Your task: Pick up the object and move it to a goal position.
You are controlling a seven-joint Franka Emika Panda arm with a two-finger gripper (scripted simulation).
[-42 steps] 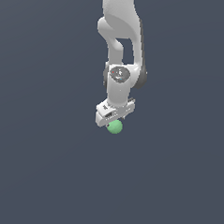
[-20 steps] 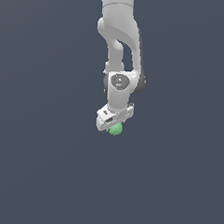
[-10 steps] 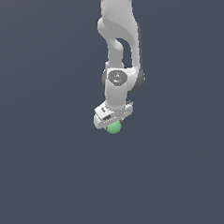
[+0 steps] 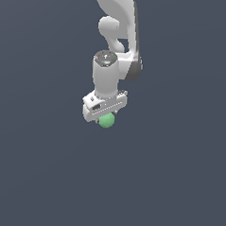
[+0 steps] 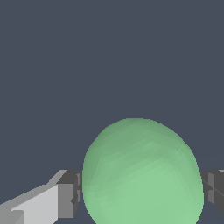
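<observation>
Only one green ball (image 5: pixel 142 175) shows, pinched between the two fingers (image 5: pixel 72 194) of one arm (image 4: pixel 107 76).

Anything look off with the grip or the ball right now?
Nothing stands out. The light-green ball sits between the gripper fingers, which press it on both sides in the wrist view. It looks whole, and no other thing shows in either view.

The arm (image 4: pixel 114 44) has moved higher. The green ball (image 4: pixel 106 120) now sits tucked deeper between the jaws.
</observation>
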